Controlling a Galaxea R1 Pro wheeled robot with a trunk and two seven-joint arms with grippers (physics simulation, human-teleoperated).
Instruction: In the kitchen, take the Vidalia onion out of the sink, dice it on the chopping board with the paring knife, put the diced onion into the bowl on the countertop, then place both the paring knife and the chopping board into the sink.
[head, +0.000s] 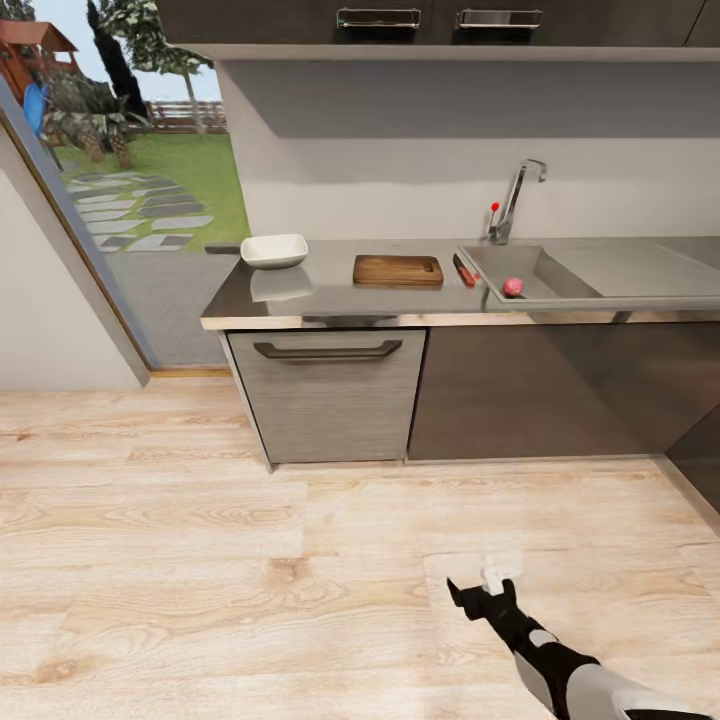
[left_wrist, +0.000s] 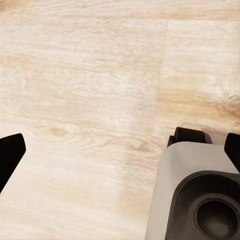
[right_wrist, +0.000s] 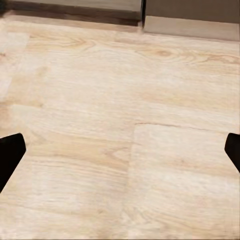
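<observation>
Pale wood-plank floor (head: 200, 560) is seen before a grey steel countertop (head: 330, 295) above dark cabinets; a glass door at the left gives onto a garden. No legible writing is found. On the countertop are set, from the left, the white bowl (head: 274, 250), the chopping board (head: 397, 270) and, just beside the basin, the paring knife (head: 465, 270). The Vidalia onion (head: 513, 287) lies in the sink (head: 590, 270), probably against its near wall. The right gripper (right_wrist: 120, 150) and left gripper (left_wrist: 120, 150) are held over bare floor, fingers wide apart, nothing grasped.
</observation>
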